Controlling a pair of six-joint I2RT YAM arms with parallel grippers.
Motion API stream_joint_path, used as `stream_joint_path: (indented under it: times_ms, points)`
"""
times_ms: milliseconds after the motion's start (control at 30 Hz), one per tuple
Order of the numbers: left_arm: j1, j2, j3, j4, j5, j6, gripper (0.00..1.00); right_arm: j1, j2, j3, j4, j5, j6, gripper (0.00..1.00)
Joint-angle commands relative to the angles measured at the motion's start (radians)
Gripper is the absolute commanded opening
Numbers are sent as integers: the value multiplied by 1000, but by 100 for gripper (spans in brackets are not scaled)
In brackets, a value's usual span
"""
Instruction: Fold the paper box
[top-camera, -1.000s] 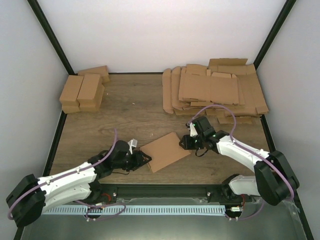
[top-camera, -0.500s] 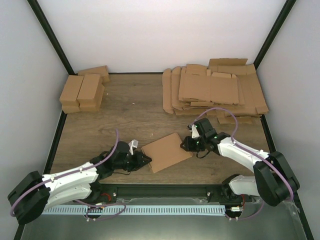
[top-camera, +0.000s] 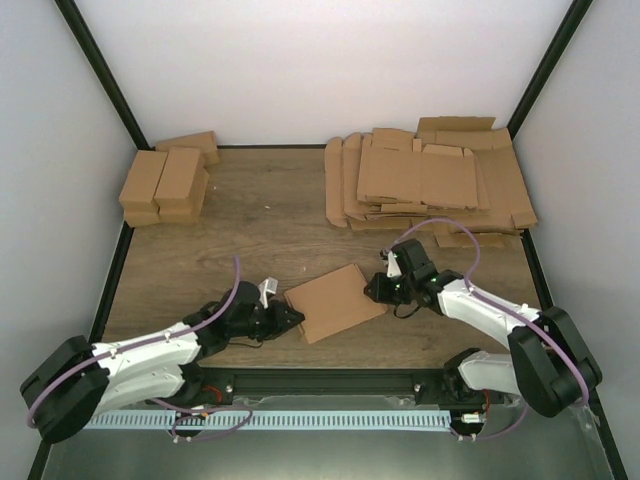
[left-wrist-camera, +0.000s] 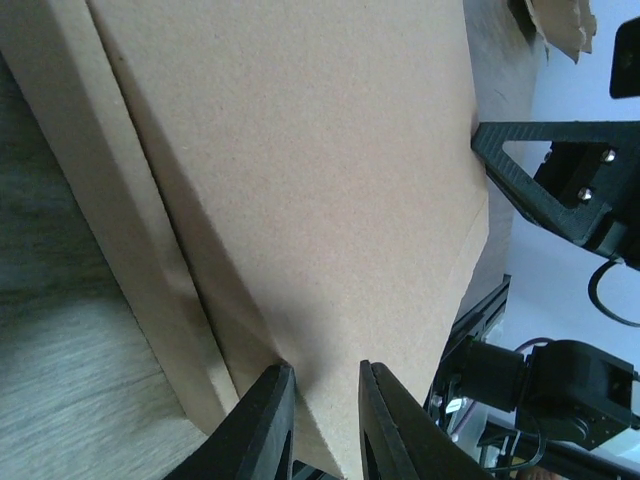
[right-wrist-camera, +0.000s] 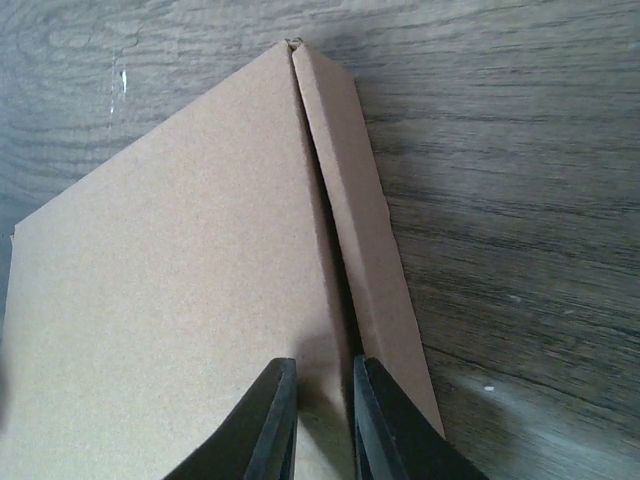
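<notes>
Pinching opposite ends of the paper box (top-camera: 335, 301), the left gripper (top-camera: 297, 318) and right gripper (top-camera: 371, 290) clamp its edges on the wooden table (top-camera: 260, 220)

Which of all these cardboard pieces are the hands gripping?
The lone box up front, pinched by left hand and right hand; the flat heap and finished boxes lie untouched at the back.
</notes>
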Motion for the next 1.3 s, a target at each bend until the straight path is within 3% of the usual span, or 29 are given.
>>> stream_joint_path:
  times_ms: [0, 333, 433, 533, 767, 933, 1033, 1200, 1267]
  points:
    - [29, 62, 24, 63, -21, 45, 21, 19, -28, -37, 2, -41, 51, 15]
    - [139, 236, 173, 95, 73, 161, 20, 19, -90, -34, -1, 95, 109, 17]
    - [157, 263, 233, 26, 63, 216, 26, 19, -99, -32, 2, 119, 116, 21]
    - [157, 260, 230, -7, 47, 220, 40, 19, -94, -25, -6, 135, 107, 21]
    - [157, 299, 175, 82, 103, 179, 40, 19, -77, -27, 11, 122, 95, 21]
    - [158, 294, 187, 34, 54, 195, 49, 19, -71, -23, 6, 131, 87, 21]
    - [157, 288, 174, 68, 58, 178, 45, 19, -75, -21, 3, 134, 85, 21]
    - [157, 354, 191, 128, 124, 175, 25, 19, -67, -21, 11, 113, 81, 20]
    - [157, 374, 191, 144, 135, 172, 21, 19, -59, -21, 14, 100, 79, 20]
